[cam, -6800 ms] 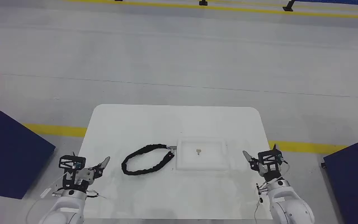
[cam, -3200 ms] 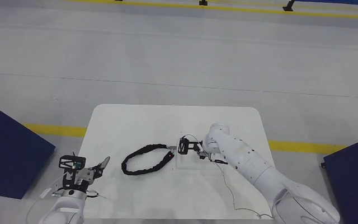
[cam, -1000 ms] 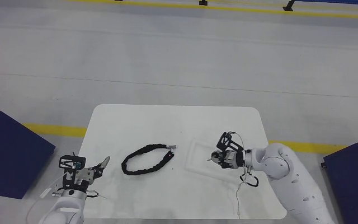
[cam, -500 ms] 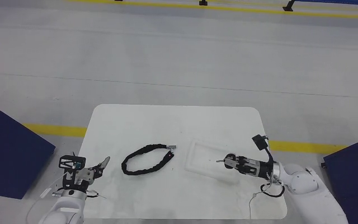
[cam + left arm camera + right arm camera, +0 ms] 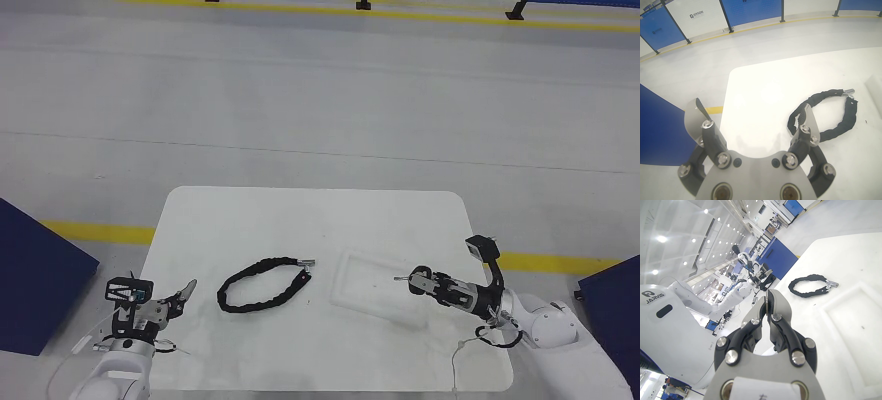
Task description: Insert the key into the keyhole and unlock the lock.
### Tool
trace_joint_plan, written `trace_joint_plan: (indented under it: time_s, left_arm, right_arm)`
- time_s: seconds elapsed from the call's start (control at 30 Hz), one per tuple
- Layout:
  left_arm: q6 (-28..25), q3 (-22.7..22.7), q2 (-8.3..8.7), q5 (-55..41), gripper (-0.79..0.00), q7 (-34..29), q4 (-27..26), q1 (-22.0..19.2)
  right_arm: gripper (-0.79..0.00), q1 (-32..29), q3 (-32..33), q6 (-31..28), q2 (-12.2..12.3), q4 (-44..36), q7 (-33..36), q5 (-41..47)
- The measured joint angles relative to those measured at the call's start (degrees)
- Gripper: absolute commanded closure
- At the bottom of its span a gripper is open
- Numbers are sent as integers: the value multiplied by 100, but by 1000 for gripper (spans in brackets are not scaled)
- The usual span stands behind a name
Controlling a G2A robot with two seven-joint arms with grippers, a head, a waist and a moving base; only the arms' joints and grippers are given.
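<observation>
White table (image 5: 300,215) on a grey hall floor (image 5: 320,100). I read the right gripper (image 5: 411,278) as closed narrow on the key (image 5: 400,279), whose thin tip juts out toward the lock. The gripper hangs over the right side of the shallow tray (image 5: 342,282). The lock (image 5: 851,113), a black-sleeved loop with a metal end, lies flat left of the tray, that end just beside the tray's corner and well apart from the key. The left gripper (image 5: 753,106) is spread wide at the table's left edge, near the loop but not touching it. The lock sits well in from the far and near edges.
</observation>
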Motion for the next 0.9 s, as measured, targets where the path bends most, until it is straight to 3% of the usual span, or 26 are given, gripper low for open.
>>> trace_joint_plan:
  time_s: [0.13,0.27,0.5,0.7,0.9]
  left_arm:
    - [-309,-85,30,204,-785,-301,-246,-49]
    - [-1096,-25,77,186,-785,-1093,-434,-491]
    - [-2381,605,104,211,-785,-2614,-65,-1980]
    - [-2839,1553,6,62,-785,-3982,659,-3367]
    - [-2979,2491,-179,-317,-785,-4848,1580,-4530]
  right_arm:
    - [0,0,0,0,0,0,0,0]
    - [0,0,0,0,0,0,0,0]
    - [0,0,0,0,0,0,0,0]
    - [0,0,0,0,0,0,0,0]
    - [0,0,0,0,0,0,0,0]
